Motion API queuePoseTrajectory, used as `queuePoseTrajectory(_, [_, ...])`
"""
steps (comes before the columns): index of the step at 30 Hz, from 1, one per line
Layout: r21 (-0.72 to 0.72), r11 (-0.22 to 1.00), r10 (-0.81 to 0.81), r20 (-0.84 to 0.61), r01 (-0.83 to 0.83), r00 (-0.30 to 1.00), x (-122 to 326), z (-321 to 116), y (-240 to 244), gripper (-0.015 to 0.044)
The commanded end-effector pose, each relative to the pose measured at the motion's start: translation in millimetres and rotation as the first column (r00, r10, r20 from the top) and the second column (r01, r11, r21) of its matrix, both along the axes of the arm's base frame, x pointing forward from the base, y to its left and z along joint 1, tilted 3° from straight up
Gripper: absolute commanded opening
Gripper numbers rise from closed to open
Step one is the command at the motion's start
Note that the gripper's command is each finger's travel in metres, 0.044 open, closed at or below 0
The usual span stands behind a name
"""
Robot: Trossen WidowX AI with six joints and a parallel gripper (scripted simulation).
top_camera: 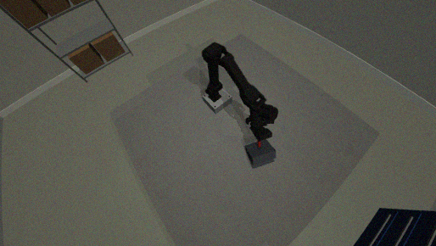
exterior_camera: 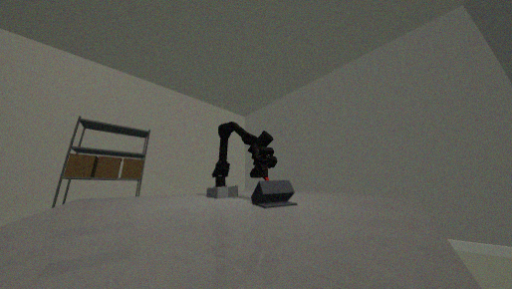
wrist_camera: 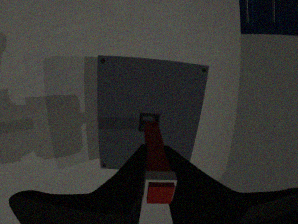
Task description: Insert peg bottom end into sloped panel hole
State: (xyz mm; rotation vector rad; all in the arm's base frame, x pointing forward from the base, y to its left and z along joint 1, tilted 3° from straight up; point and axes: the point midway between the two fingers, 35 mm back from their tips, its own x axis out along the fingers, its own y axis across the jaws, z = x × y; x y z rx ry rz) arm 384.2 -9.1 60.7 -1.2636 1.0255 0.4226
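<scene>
From above, we see our black arm's hand (top_camera: 259, 137) over the grey sloped panel block (top_camera: 260, 154) on the grey desk (top_camera: 191, 178), a slim red peg (top_camera: 259, 144) between them. From the side, the peg (exterior_camera: 266, 177) meets the panel (exterior_camera: 275, 188). At the wrist, our hand (wrist_camera: 160, 177) grips the peg (wrist_camera: 154, 145); its tip seems to sit at the small square hole (wrist_camera: 148, 120).

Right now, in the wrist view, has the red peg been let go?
No: the red peg sits clamped between the jaws, its tip at the panel's hole.
</scene>
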Motion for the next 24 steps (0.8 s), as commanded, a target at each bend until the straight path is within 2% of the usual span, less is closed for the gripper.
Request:
queuePoseTrajectory(1, [0.000,1.000,-0.002,0.000,0.002,1.000,0,-2,0,0.0000])
queuePoseTrajectory(24, [0.000,1.000,-0.002,0.000,0.002,1.000,7,-14,-3,0.0000])
